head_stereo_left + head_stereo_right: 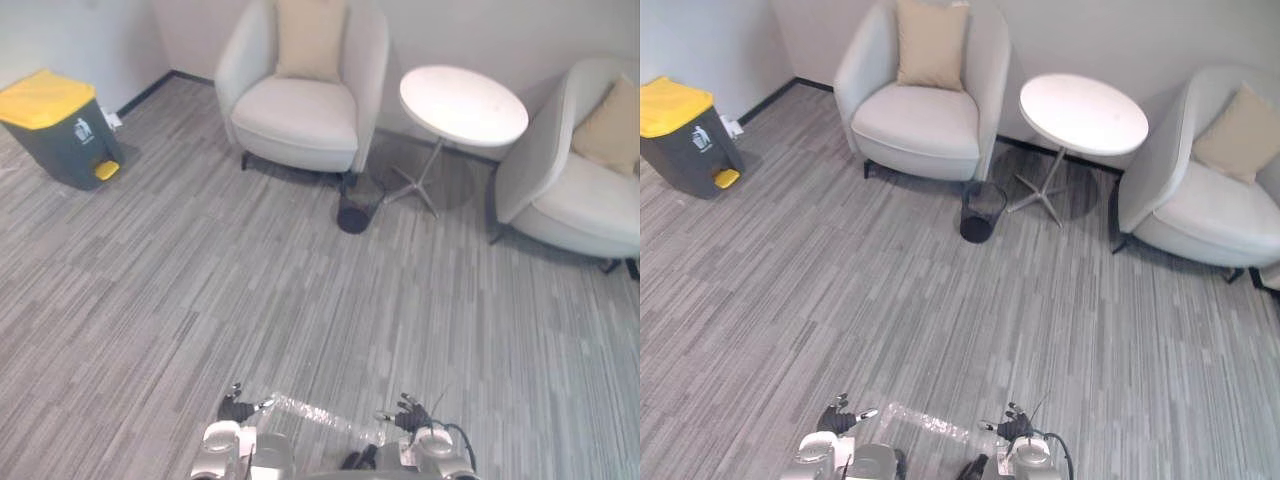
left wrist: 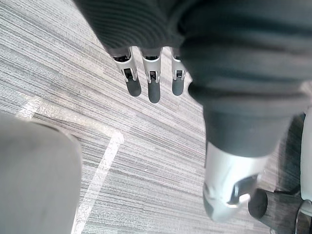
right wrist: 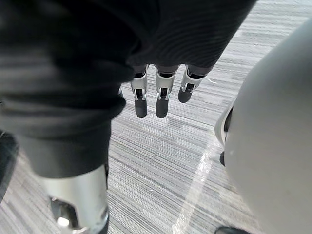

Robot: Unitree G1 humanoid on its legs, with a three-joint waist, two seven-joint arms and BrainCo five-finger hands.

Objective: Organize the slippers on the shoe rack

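My left hand [image 1: 236, 405] hangs low at the near edge of the grey striped carpet, fingers [image 2: 153, 87] straight and relaxed, with nothing in them. My right hand [image 1: 410, 412] hangs beside it to the right, its fingers [image 3: 161, 100] likewise straight and holding nothing. Both hands point down at bare carpet [image 1: 300, 320]. A pale strip of tape [image 1: 320, 415] runs across the floor between the two hands.
A grey bin with a yellow lid [image 1: 55, 125] stands at the far left by the wall. A light armchair [image 1: 300, 100] with a beige cushion, a round white side table [image 1: 462, 103] and a second armchair [image 1: 585, 170] line the back. A small black wastebasket [image 1: 353, 213] sits by the table's foot.
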